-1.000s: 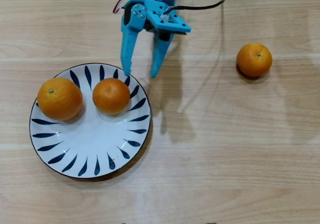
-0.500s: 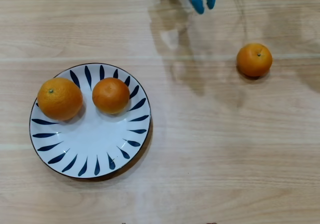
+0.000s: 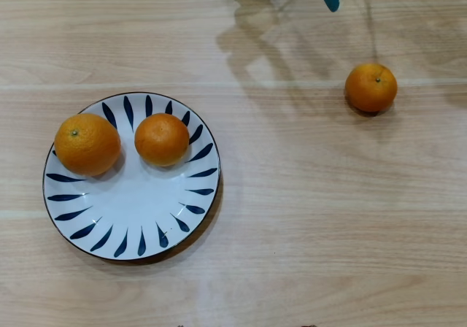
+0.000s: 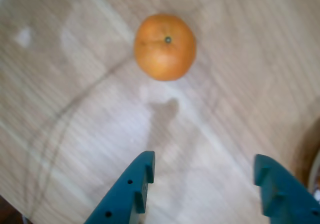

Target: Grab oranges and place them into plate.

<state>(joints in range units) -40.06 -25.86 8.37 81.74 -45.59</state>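
Your gripper is released, jaws spread, over bare table; a loose orange sits far right of the plate, which holds two

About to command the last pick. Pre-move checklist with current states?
1. Pincer open and empty: ok.
2. Loose orange on the table, nothing touching it: ok.
3. Orange ahead of the open fingers in the wrist view, offset toward the left finger: not ok, recentre.
4. Plate has free room beside the large orange and the small orange: ok.
5. Pincer height above the table: cannot tell.
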